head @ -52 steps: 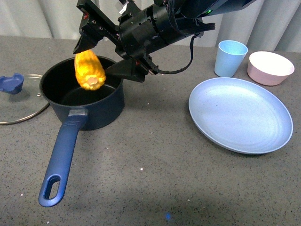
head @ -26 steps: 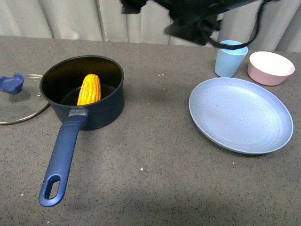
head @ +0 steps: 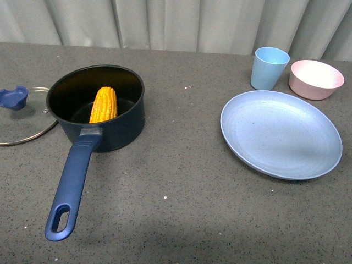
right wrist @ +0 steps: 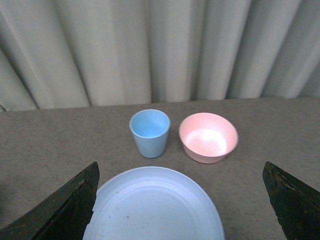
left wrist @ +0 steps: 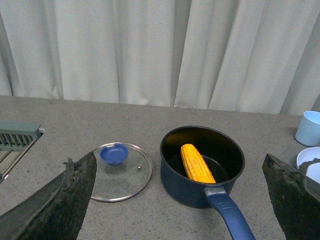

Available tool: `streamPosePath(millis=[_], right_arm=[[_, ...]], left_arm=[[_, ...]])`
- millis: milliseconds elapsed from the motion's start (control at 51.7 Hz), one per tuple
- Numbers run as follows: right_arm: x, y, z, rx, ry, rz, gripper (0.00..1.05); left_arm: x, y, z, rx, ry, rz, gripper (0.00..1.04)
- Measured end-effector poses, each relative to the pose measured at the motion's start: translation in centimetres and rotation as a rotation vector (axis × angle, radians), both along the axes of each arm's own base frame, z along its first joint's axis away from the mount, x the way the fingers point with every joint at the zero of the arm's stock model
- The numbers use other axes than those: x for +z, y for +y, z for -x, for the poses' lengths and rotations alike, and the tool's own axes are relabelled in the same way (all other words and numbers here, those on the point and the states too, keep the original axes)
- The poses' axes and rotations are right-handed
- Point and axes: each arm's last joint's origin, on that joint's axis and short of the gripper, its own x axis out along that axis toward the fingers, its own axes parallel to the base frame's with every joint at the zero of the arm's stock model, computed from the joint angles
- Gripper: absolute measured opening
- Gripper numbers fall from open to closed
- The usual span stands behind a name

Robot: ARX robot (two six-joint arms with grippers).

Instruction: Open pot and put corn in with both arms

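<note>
The dark navy pot (head: pixel 124 129) stands uncovered at the left of the table, its long blue handle (head: pixel 71 187) pointing toward the front edge. The yellow-orange corn (head: pixel 104 104) lies inside it, leaning on the black inner wall. No arm shows in the front view. In the left wrist view my left gripper (left wrist: pixel 178 156) is open, well back from the pot (left wrist: pixel 182 185) and the corn (left wrist: pixel 197 164), and holds nothing. My right gripper (right wrist: pixel 180 165) is open and empty short of the blue plate (right wrist: pixel 155 205).
The glass lid (head: pixel 22 124) with its blue knob (head: pixel 14 97) lies flat just left of the pot. At the right are a large light-blue plate (head: pixel 280 133), a light-blue cup (head: pixel 270 67) and a pink bowl (head: pixel 316 78). A grey-green rack (left wrist: pixel 17 135) sits at the table's far left.
Earlier the right gripper held the corn above the pot. It let go, the corn dropped into the pot, and the arm pulled up out of the front view.
</note>
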Motion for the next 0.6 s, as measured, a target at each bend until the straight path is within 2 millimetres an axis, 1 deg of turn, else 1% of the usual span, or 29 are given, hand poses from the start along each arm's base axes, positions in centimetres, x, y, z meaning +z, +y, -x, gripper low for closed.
streamPosePath(millis=[97, 135, 174, 232, 310, 348, 426, 542, 561, 581, 600], right_arm=[[-0.2, -1.1, 2.5, -0.063, -0.053, 0.023, 0.96], [-0.3, -1.9, 4.3, -0.116, -0.097, 0.05, 0.96], [-0.6, -2.5, 5.7, -0.156, -0.119, 0.07, 0.96], [-1.7, -3.3, 7.6, -0.187, -0.072, 0.083, 0.96], [-3.0, -3.8, 9.5, -0.226, 0.024, 0.078, 0.96], [-3.3, -4.0, 10.2, -0.241, 0.041, 0.072, 0.96], [-3.2, -4.1, 10.7, -0.25, 0.029, 0.057, 0.96], [-3.1, -4.2, 10.7, -0.242, 0.015, 0.043, 0.95], [-3.2, -4.2, 10.6, -0.229, 0.01, 0.04, 0.94], [-3.5, -4.3, 10.6, -0.196, -0.015, 0.029, 0.91], [-3.7, -4.4, 10.6, -0.123, -0.049, 0.015, 0.88]], left_arm=[[0.0, 0.0, 0.0, 0.0, 0.0, 0.0, 0.98], [0.0, 0.0, 0.0, 0.0, 0.0, 0.0, 0.98], [0.0, 0.0, 0.0, 0.0, 0.0, 0.0, 0.98], [0.0, 0.0, 0.0, 0.0, 0.0, 0.0, 0.98], [0.0, 0.0, 0.0, 0.0, 0.0, 0.0, 0.98], [0.0, 0.0, 0.0, 0.0, 0.0, 0.0, 0.98], [0.0, 0.0, 0.0, 0.0, 0.0, 0.0, 0.98], [0.0, 0.0, 0.0, 0.0, 0.0, 0.0, 0.98], [0.0, 0.0, 0.0, 0.0, 0.0, 0.0, 0.98], [0.0, 0.0, 0.0, 0.0, 0.0, 0.0, 0.98], [0.0, 0.0, 0.0, 0.0, 0.0, 0.0, 0.98]])
